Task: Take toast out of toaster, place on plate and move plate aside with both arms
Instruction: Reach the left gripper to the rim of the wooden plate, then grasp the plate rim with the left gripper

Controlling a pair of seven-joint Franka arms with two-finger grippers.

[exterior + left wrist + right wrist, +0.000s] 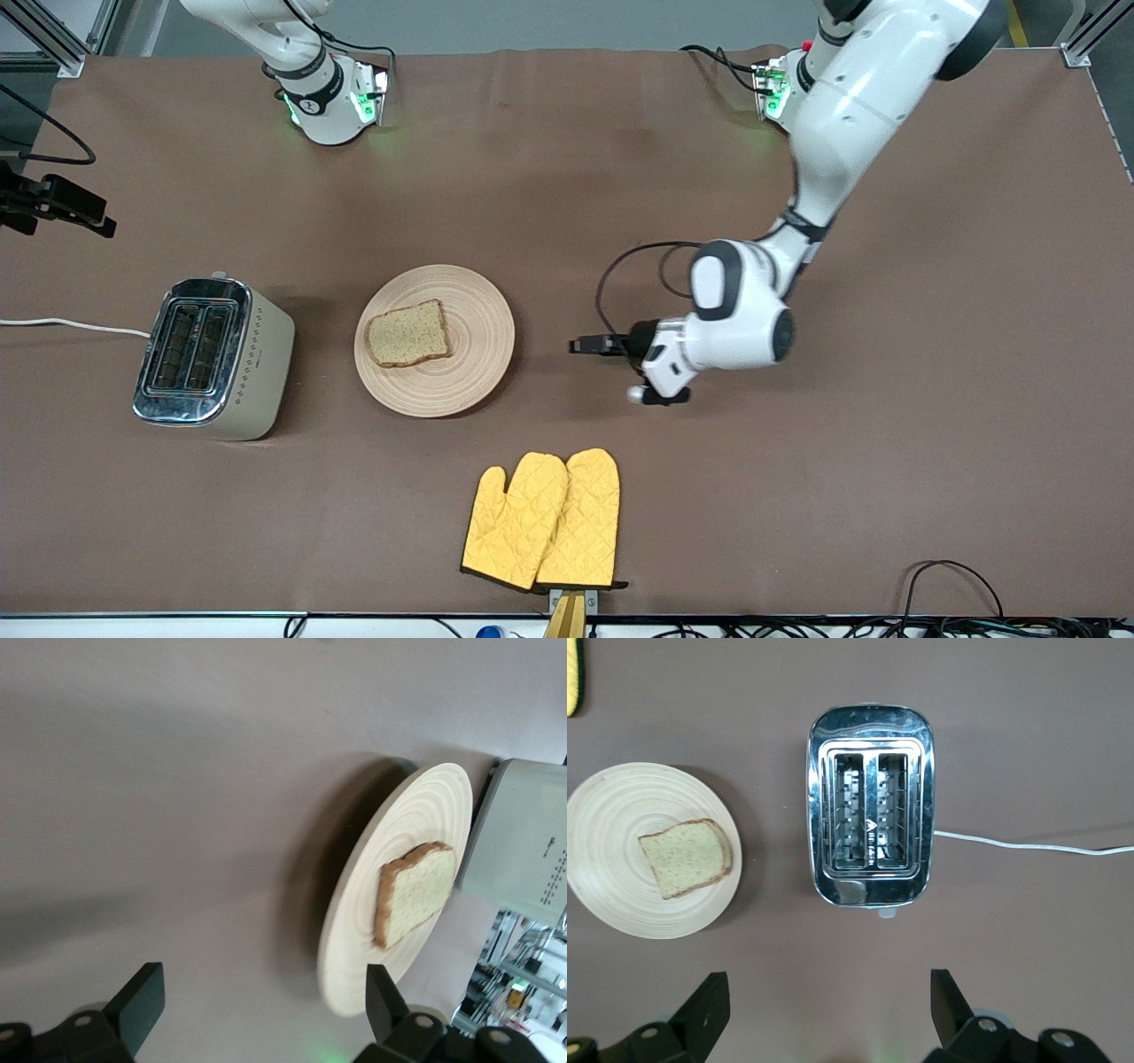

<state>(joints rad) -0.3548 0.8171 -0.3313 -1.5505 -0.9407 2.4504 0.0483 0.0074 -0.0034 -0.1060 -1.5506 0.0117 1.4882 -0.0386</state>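
The toast (407,334) lies flat on the round light wooden plate (469,310) in the middle of the table. My left gripper (582,346) is open and empty. It is low over the table beside the plate, toward the left arm's end, pointing at the plate's rim with a gap between. The left wrist view shows the open gripper (266,1001) with the plate (354,939) and toast (415,895) ahead of it. My right gripper (824,1010) is open and empty, high above the table near the toaster. Its view looks down on the plate (611,833) and toast (685,858).
A chrome and cream toaster (213,354) with two empty slots stands beside the plate toward the right arm's end, its white cord (71,324) running off the table. It also shows in the right wrist view (868,806). Two yellow oven mitts (542,521) lie nearer the front camera.
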